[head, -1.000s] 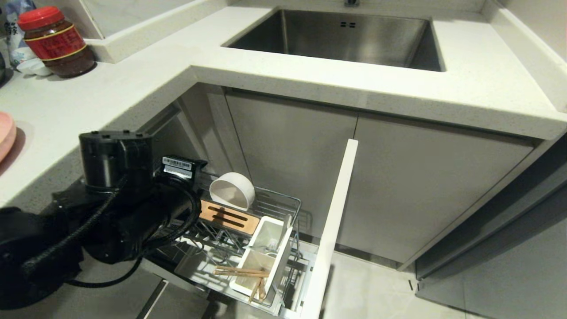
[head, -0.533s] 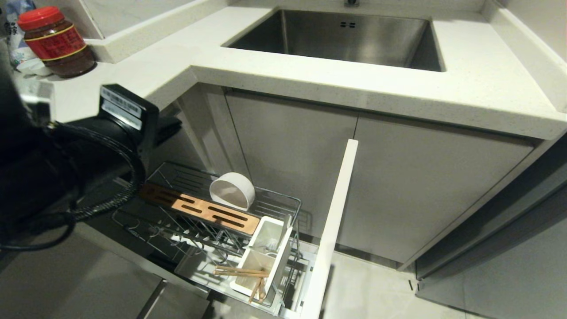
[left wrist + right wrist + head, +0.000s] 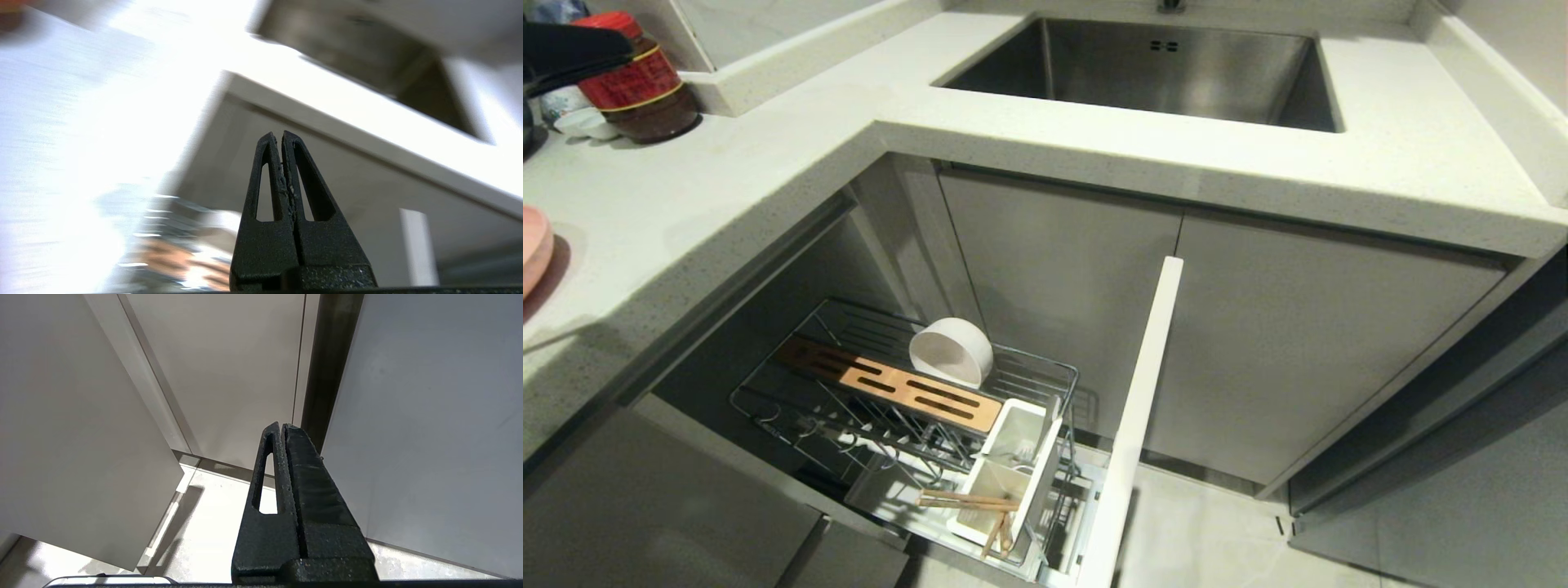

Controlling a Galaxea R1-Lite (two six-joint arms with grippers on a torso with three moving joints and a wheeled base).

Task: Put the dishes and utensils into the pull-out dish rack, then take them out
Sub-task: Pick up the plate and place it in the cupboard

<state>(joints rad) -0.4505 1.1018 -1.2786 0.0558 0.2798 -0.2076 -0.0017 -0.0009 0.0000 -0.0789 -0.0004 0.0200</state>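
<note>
The pull-out dish rack [image 3: 1045,371] stands drawn out below the counter, its white front panel [image 3: 1131,425] at the right end. An off-white bowl [image 3: 950,351] lies on its side behind the slotted wooden strip [image 3: 890,380]. Wooden chopsticks [image 3: 968,500] lie across the nearer white utensil cup [image 3: 992,510]. What looks like the fork [image 3: 1023,448] stands in the farther cup. The pink plate [image 3: 533,249] sits on the counter at the far left edge. My left gripper [image 3: 282,134] is shut and empty, raised near counter height, with the rack [image 3: 171,245] a blur below it. My right gripper [image 3: 282,425] is shut and empty.
A steel sink [image 3: 1152,69] is set in the white counter [image 3: 1380,155]. A red-lidded jar [image 3: 625,77] stands at the back left, with a dark part of my left arm [image 3: 568,49] beside it. Grey cabinet doors [image 3: 1258,327] back the rack. The right gripper faces cabinet doors and pale floor [image 3: 212,522].
My left arm has lifted off the rack and swung up and to the left, now only a dark edge at the top left corner. The whole rack is uncovered; bowl and chopsticks have not moved.
</note>
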